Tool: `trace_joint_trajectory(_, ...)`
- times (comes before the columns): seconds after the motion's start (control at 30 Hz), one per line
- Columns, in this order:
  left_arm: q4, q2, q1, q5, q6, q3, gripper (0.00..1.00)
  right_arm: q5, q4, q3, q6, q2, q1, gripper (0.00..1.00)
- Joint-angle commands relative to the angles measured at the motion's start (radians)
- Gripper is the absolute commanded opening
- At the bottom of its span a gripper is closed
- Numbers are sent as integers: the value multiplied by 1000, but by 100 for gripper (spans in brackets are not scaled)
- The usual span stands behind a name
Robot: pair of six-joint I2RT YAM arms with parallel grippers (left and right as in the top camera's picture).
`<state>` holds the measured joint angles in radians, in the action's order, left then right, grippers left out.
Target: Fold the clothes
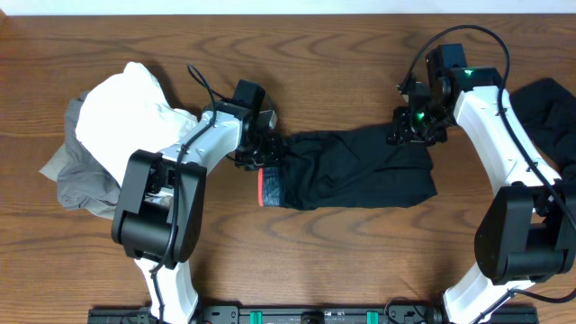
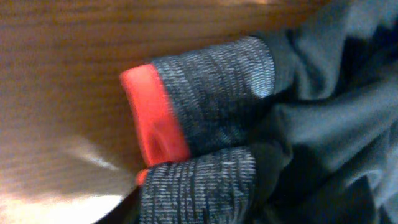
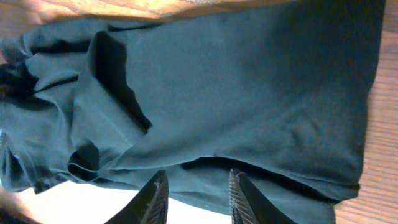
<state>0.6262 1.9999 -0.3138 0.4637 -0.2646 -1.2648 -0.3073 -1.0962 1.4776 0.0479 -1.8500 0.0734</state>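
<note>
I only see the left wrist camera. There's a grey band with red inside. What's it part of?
Observer: Black trousers, folded short, lying in the middle of the table.
Child: Where's the other gripper?
Observer: The right gripper is over the trousers' opposite end, fingers apart.
Child: Any more clothes?
Observer: Yes, a white and grey pile sits on the table's left side.
</note>
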Motion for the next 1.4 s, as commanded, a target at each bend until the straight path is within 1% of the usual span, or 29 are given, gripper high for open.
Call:
trace_joint_trajectory(0.0, -2, 67, -8, 23, 8, 31, 30, -11, 0, 0, -11, 29, 5, 30)
trace_joint_trajectory(0.03, -5, 67, -8, 23, 8, 31, 23, -11, 0, 0, -11, 29, 5, 30)
trace_joint_trajectory(0.07, -8, 67, -8, 23, 8, 31, 11, -11, 0, 0, -11, 29, 5, 30)
trace_joint_trajectory(0.1, -11, 67, -8, 23, 8, 30, 6, -11, 0, 0, -11, 29, 4, 30)
trace_joint_trajectory(0.2, -4, 62, -5, 23, 24, 27, 6, -11, 0, 0, -11, 29, 0, 29)
trace_joint_trajectory(0.3, 66, 34, 11, -11, 51, 2, 6, -11, -2, 0, -11, 29, -3, 29)
trace_joint_trajectory(0.37, 157, -2, 31, -59, 59, -35, 6, -11, -5, 0, -11, 29, -5, 29)
trace_joint_trajectory(0.43, 268, -46, 57, -107, 106, -85, 6, -11, -8, 0, -11, 29, -11, 29)
trace_joint_trajectory(0.5, 406, -95, 86, -185, 143, -162, 6, -11, -8, 0, -11, 29, -18, 29)
trace_joint_trajectory(0.6, 573, -151, 113, -290, 193, -292, 6, -12, -7, 0, -11, 29, -29, 29)
trace_joint_trajectory(0.73, 694, -171, 95, -312, 209, -465, 6, -12, -2, 0, -8, 29, -34, 29)
trace_joint_trajectory(0.83, 701, -171, 38, -312, 208, -519, 6, -11, 2, 0, -7, 29, -37, 30)
trace_joint_trajectory(0.97, 673, -148, -68, -319, 162, -521, 6, -11, 0, 0, 8, 29, -43, 31)
trace_joint_trajectory(1.2, 625, -20, -263, -319, 35, -520, 6, -11, -5, 0, 31, 29, -67, 33)
trace_joint_trajectory(1.37, 551, 85, -389, -319, -43, -520, 7, -11, -5, 0, 34, 29, -69, 34)
